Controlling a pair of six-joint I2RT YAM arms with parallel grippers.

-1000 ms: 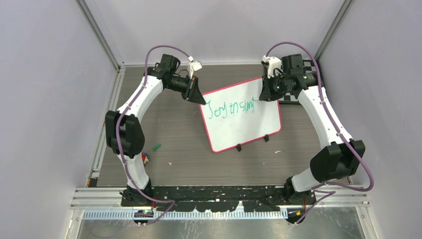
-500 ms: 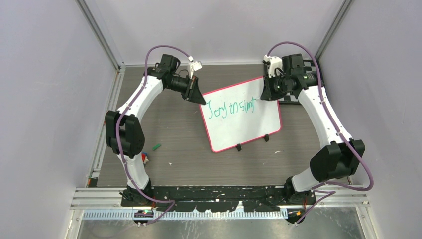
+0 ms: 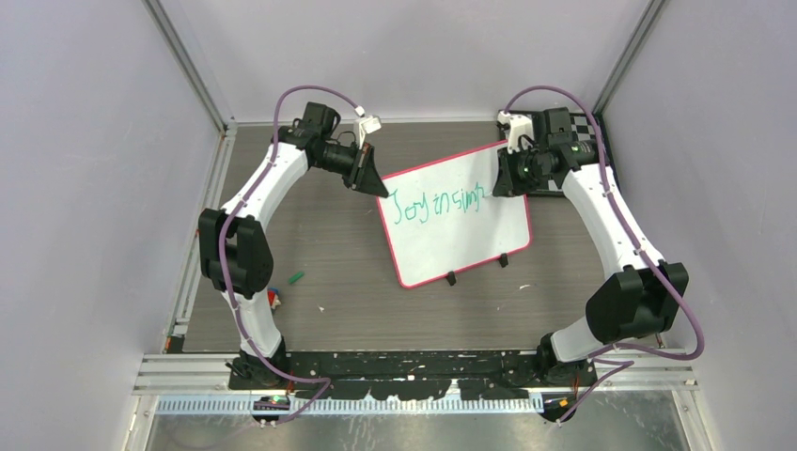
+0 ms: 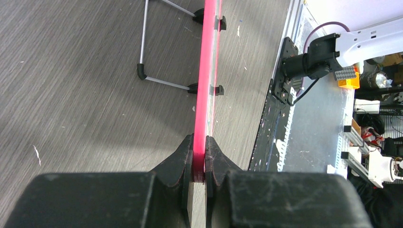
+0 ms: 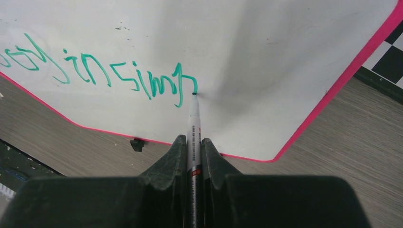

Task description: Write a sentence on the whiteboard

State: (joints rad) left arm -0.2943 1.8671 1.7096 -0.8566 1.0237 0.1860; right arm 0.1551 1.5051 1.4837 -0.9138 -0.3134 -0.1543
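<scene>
Grey wood-grain bench (image 3: 338, 272): carries the whiteboard, both arms at its near edge, and a few small bits at lower left of the overhead view.
Whiteboard (image 3: 461, 240): sits right of centre in the overhead view, between the two arms, turned a little so that its upper left corner is lower in the frame than its upper right one. Its pink rim (image 4: 205, 85) runs straight up the middle of the left wrist view, with a thin wire stand (image 4: 142, 47) behind it to the left.
Clips (image 3: 451, 278): two small black ones on the board's lower edge.
Sentence (image 5: 95, 71): one line of green lettering across the top of the board, reading about "Joy in simp" (the last letter is rough).
Marker (image 5: 194, 128): points up the middle of the right wrist view, its tip touching the board at the end of the last green stroke.
Left jaws: closed on the board's rim at its upper left corner, one on each face.
Right jaws: closed around the marker's barrel.
Left arm (image 3: 273, 178): arches in from the left of the overhead view.
Right arm (image 3: 601, 207): arches in from the right, its wrist over the board's upper right corner.
Checkered board (image 5: 387, 47): lies flat just past the whiteboard's right edge.
Green piece (image 3: 296, 277): small, lying near a red and blue bit on the bench left of the board.
</scene>
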